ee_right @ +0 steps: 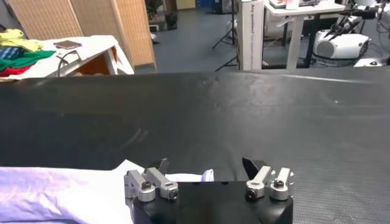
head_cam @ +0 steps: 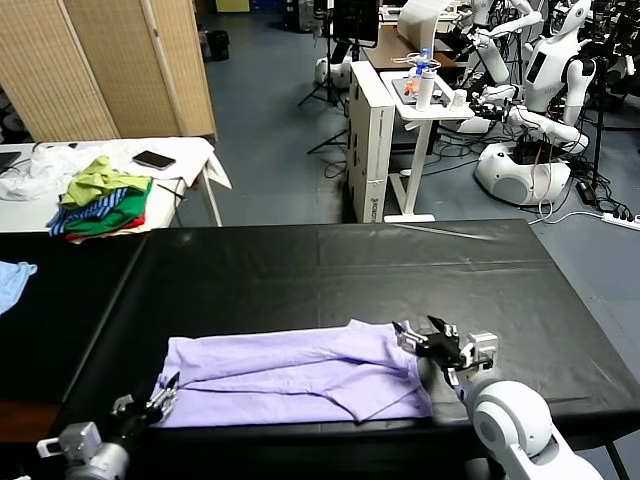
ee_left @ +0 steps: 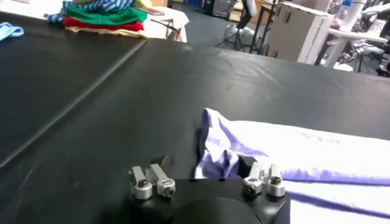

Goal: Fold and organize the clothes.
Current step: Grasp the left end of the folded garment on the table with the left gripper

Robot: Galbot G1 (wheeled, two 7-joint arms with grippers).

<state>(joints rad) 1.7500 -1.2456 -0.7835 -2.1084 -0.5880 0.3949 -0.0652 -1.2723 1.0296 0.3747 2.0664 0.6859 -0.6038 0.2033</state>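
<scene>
The clothes are one pale lavender T-shirt [head_cam: 290,375], lying as a long flat band on the black table [head_cam: 350,270] near its front edge. My left gripper [head_cam: 165,392] is at the shirt's left end, low over the table. In the left wrist view the left gripper [ee_left: 204,161] stands open, and a bunched corner of the T-shirt [ee_left: 213,155] rises between its fingers. My right gripper [head_cam: 430,335] hangs over the shirt's right end. In the right wrist view the right gripper [ee_right: 205,163] is open, with a small tip of the T-shirt [ee_right: 61,192] edge showing between its fingers.
A pile of green, yellow, striped and red garments [head_cam: 100,200] and a phone [head_cam: 153,159] lie on a white table behind the black one at the left. A light blue garment [head_cam: 12,280] sits at the far left edge. Other robots [head_cam: 530,140] stand at the back right.
</scene>
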